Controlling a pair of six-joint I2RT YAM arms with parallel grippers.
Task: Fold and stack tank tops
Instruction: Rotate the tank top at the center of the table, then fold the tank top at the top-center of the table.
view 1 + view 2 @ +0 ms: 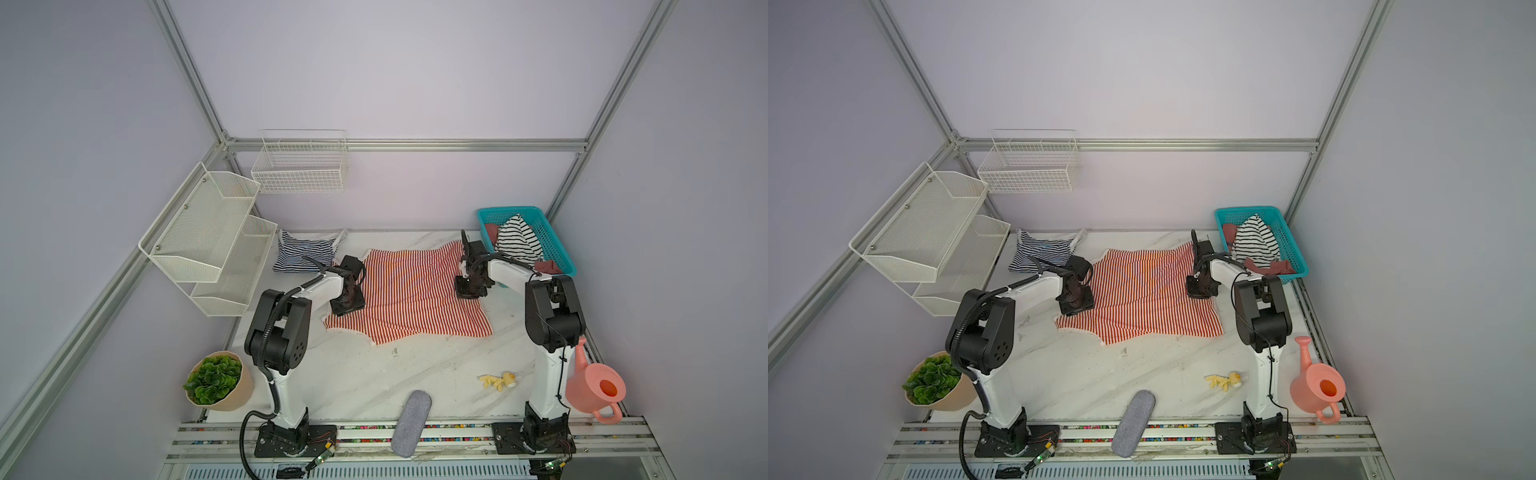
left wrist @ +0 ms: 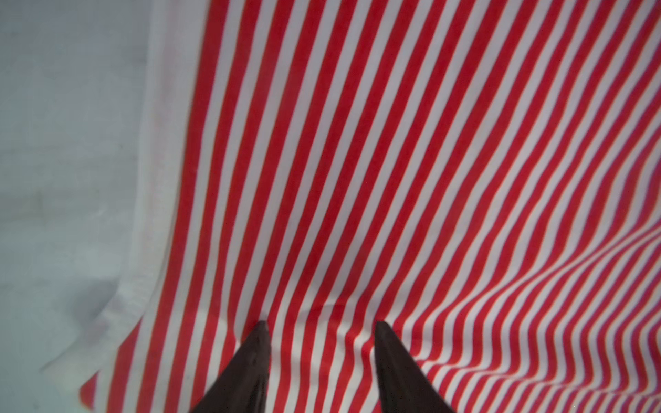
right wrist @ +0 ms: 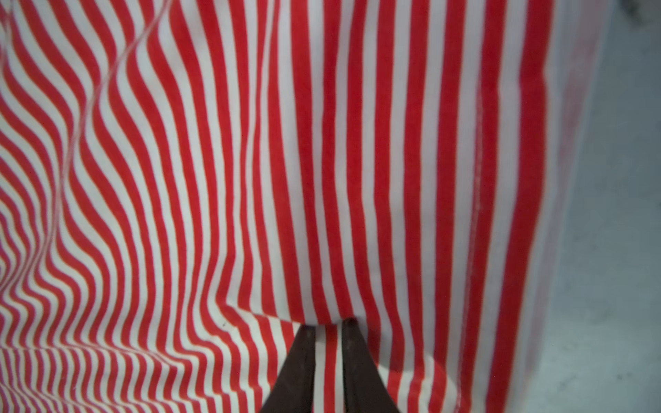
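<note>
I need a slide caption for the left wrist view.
Open left hand over the red-and-white tank top near its pale trim.

A red-and-white striped tank top contrasts with a navy-and-white striped tank top.

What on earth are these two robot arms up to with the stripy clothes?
They are folding tank tops. Both work on the red-and-white tank top, spread flat on the table. The left gripper is open over one side edge. The right gripper has its jaws nearly closed at the opposite side, grip unclear. The navy-and-white tank top lies folded at the back.
</note>
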